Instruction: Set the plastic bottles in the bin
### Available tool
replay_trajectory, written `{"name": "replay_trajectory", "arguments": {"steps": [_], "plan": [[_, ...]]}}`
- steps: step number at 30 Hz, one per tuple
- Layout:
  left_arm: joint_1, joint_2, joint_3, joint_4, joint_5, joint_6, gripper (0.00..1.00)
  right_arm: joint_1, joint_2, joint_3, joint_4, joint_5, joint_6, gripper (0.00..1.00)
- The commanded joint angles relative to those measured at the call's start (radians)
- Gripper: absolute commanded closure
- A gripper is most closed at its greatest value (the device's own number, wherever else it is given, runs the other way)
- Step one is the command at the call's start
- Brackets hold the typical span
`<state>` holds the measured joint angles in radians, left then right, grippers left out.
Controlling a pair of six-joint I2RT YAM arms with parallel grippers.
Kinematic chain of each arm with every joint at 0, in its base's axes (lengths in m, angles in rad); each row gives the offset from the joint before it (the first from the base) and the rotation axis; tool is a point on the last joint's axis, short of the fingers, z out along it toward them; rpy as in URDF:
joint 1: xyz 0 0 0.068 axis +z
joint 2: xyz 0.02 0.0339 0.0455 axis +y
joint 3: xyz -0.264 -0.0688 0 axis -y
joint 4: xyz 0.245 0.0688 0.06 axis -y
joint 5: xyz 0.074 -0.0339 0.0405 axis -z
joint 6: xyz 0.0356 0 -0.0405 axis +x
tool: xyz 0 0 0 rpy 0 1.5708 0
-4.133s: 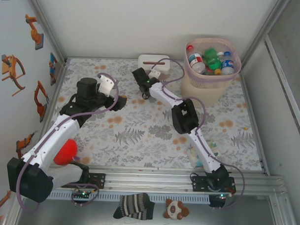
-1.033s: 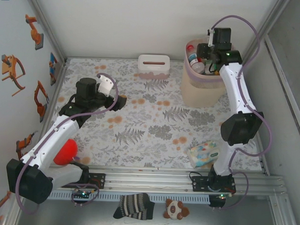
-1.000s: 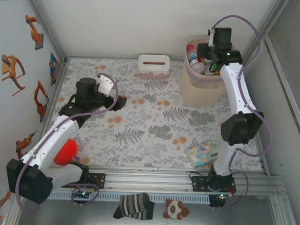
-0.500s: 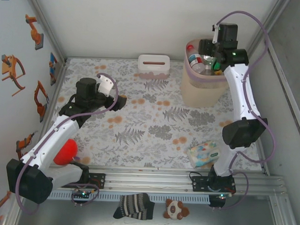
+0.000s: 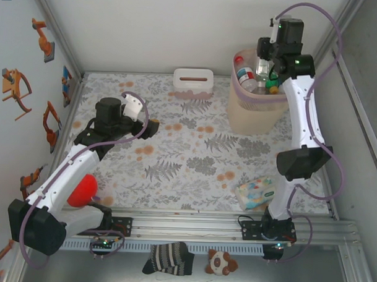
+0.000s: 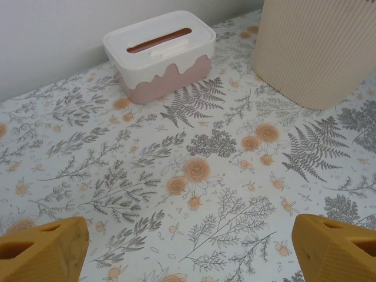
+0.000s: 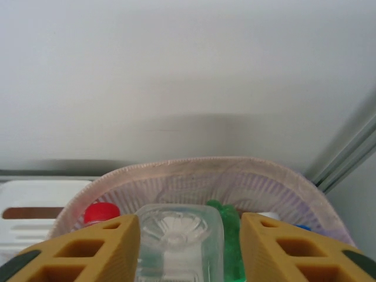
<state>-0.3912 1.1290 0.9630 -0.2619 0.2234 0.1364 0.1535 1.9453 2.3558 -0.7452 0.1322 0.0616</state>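
Observation:
The pale pink bin (image 5: pixel 254 118) stands at the back right and holds several plastic bottles (image 5: pixel 245 75). My right gripper (image 5: pixel 266 55) hangs just above its rim. In the right wrist view its jaws (image 7: pixel 189 222) stand partly apart over the bin's rim (image 7: pixel 205 163). A clear bottle (image 7: pixel 179 232) shows base-up between them, with a gap beside the right finger where a green bottle (image 7: pixel 230 235) shows through. A red cap (image 7: pixel 101 212) sits to the left. My left gripper (image 5: pixel 153 124) is open over the bare floral cloth (image 6: pixel 194 176), holding nothing.
A white and pink tissue box (image 5: pixel 193 79) sits at the back middle, left of the bin's ribbed beige wall (image 6: pixel 320 47). A soft pack of wipes (image 5: pixel 256 193) lies front right near the right arm's base. A red ball (image 5: pixel 83 190) rests by the left arm.
The right arm brought a bottle from the cloth to the bin and has now risen higher above it; its jaws widened, then narrowed. The left arm has not moved.

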Motion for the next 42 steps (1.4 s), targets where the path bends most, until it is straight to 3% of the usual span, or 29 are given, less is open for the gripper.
{"name": "replay_trajectory", "arguments": {"steps": [1, 5, 22, 31, 42], "plan": [[0.005, -0.02, 0.017, 0.0, -0.009, 0.008, 0.11, 0.0, 0.052, 0.023, -0.04, 0.014, -0.019, 0.58], [0.005, -0.017, 0.017, 0.001, -0.007, 0.008, 0.11, 0.0, 0.065, -0.023, -0.062, 0.0, -0.019, 0.63], [0.005, -0.019, 0.017, 0.0, -0.008, 0.008, 0.11, -0.002, 0.115, -0.122, -0.031, 0.01, -0.002, 0.68], [0.005, -0.017, 0.017, 0.001, -0.001, 0.007, 0.11, -0.002, -0.049, -0.386, 0.168, 0.044, 0.038, 0.7], [0.006, -0.02, 0.017, 0.003, -0.005, 0.006, 0.11, 0.0, -0.143, -0.326, 0.191, 0.042, 0.041, 0.65]]}}
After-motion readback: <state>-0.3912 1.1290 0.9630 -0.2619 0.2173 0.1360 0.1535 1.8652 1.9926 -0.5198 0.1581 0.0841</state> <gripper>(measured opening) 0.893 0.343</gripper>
